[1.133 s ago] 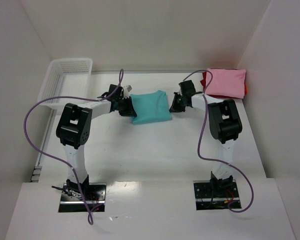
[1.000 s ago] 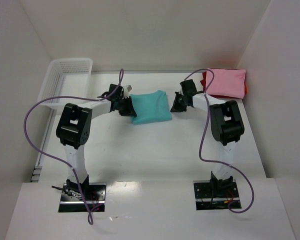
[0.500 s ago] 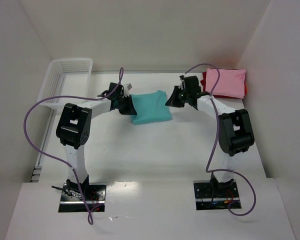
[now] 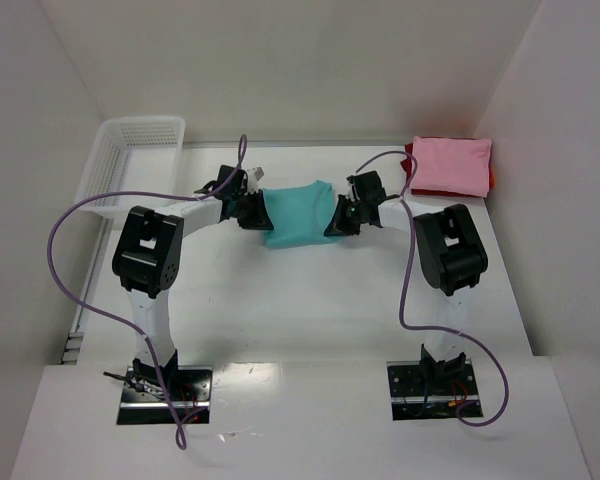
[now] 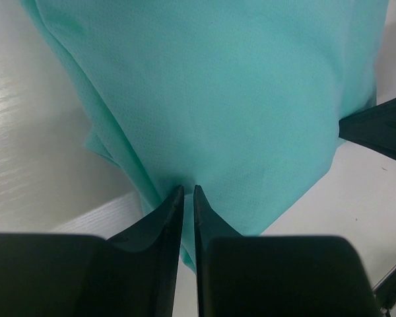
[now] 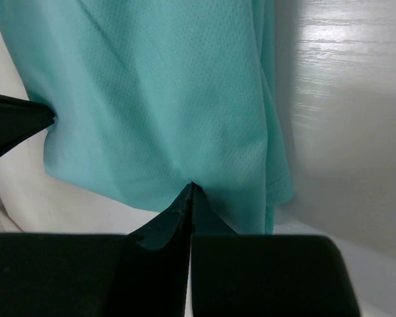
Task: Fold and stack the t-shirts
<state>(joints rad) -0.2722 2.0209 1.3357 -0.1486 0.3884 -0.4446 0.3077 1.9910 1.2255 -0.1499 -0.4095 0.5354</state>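
Far left, the basket (image 4: 130, 150) sits idle. Left tool (image 5: 188, 189) is pinched nearly closed on the teal shirt (image 4: 300, 212) at its left edge, mid-surface (image 4: 300, 300). Right tool (image 6: 190, 186) is shut but empty near the right edge. Best to lift both sides level and together, cloth taut, toward the pink shirt (image 4: 452, 166) atop the red shirt (image 4: 410, 160), far right. No writing is readable.

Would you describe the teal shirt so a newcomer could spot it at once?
On the white table, look at the middle of the far half. The teal shirt is there, pinched by the left tool only; the pink shirt sits untouched in the far right corner.
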